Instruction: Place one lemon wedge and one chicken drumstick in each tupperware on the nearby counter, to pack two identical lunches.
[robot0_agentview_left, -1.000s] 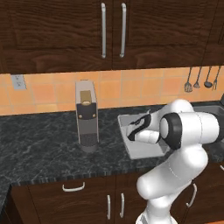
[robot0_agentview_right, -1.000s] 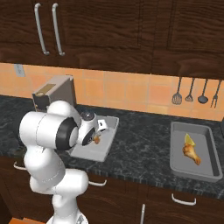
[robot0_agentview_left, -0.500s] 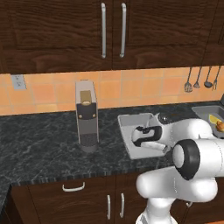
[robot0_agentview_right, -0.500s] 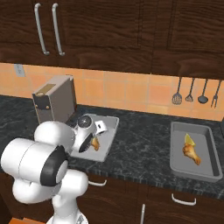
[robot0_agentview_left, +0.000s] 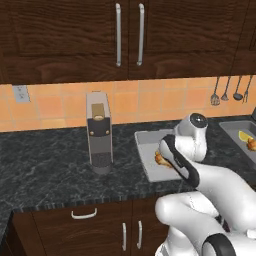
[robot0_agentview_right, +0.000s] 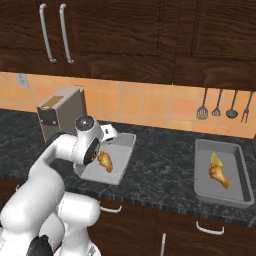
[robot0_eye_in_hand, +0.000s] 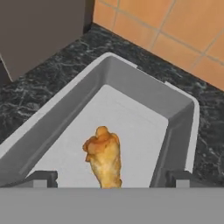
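The left base view looks forward and down from behind the arm's left side at the counter (robot0_agentview_left: 50, 160), its front edge crossing the lower frame; the right base view does the same from the arm's right side, reaching further along the counter to the second tupperware (robot0_agentview_right: 240, 172). Both share the near tupperware (robot0_agentview_left: 147, 162) holding a chicken drumstick (robot0_agentview_left: 162, 160), the grey coffee machine and the tiled wall. The hand view sits close above that tupperware, facing its far corner.

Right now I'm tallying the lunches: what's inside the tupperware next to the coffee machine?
The tupperware holds one chicken drumstick lying on its floor. No lemon wedge shows on the visible floor. The near end is in view in the right base view, and no lemon wedge shows there either.
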